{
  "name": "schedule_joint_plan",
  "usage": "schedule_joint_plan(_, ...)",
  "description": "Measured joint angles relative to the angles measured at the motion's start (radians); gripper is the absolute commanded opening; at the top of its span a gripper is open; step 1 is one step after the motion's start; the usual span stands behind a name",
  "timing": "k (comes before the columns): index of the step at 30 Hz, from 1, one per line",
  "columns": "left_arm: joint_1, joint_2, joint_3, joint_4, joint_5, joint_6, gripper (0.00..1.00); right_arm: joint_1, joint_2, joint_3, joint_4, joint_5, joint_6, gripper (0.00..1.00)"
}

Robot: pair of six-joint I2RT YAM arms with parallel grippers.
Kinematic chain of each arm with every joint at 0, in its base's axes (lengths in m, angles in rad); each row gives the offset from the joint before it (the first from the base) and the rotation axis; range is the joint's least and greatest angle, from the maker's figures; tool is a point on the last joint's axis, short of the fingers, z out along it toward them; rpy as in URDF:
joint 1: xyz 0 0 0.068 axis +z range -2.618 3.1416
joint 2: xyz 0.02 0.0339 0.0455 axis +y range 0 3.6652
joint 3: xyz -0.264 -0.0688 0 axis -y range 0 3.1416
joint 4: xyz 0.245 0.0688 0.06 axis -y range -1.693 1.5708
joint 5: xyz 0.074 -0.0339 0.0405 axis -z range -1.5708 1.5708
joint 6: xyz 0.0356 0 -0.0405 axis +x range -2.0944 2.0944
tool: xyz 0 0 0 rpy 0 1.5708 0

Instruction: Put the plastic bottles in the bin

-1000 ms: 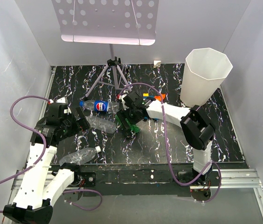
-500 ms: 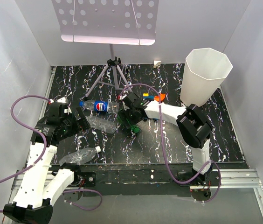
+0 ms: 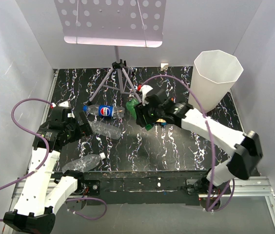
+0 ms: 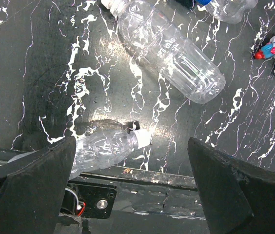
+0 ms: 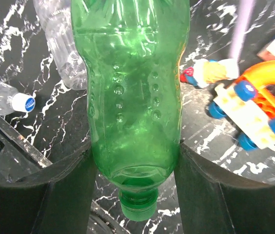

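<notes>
My right gripper [image 3: 142,114] is shut on the green bottle [image 3: 138,111], held above the table's middle; in the right wrist view the green bottle [image 5: 130,97] sits between the pads, cap away from the camera. The white faceted bin [image 3: 214,80] stands at the back right. The Pepsi bottle [image 3: 101,110] lies left of centre. One clear bottle [image 3: 106,129] lies below it and shows in the left wrist view [image 4: 169,48]. Another clear bottle [image 3: 82,164] lies at the front edge, and in the left wrist view [image 4: 106,148]. My left gripper [image 3: 81,127] is open and empty. The orange toy piece shows in the right wrist view.
Toy blocks [image 5: 254,109] lie behind the right gripper, partly hidden in the top view. A tripod [image 3: 119,78] with a perforated white plate [image 3: 113,22] stands at the back centre. White walls enclose the table on three sides.
My right arm has lifted the green bottle off the table and swung it up and right. The left arm has barely moved.
</notes>
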Motion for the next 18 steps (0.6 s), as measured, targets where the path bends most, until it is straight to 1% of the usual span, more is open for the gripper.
schedule_joint_plan(4,0.0,0.01,0.004,-0.001,0.001,0.015,0.99,0.001,-0.154,-0.006,-0.047,0.097,-0.002,0.44)
schedule_joint_plan(6,0.0,0.011,0.004,-0.001,0.001,0.023,0.99,-0.003,-0.233,-0.008,-0.067,0.165,-0.004,0.39)
schedule_joint_plan(10,0.0,0.014,0.006,-0.003,0.006,0.031,0.99,-0.059,-0.367,0.006,-0.098,0.277,-0.01,0.37)
schedule_joint_plan(13,0.0,0.022,0.016,-0.005,0.019,0.038,0.99,-0.176,-0.415,0.045,-0.106,0.311,-0.013,0.37)
schedule_joint_plan(18,0.0,0.027,0.029,-0.007,0.032,0.05,0.99,-0.474,-0.405,0.164,-0.122,0.291,0.011,0.37)
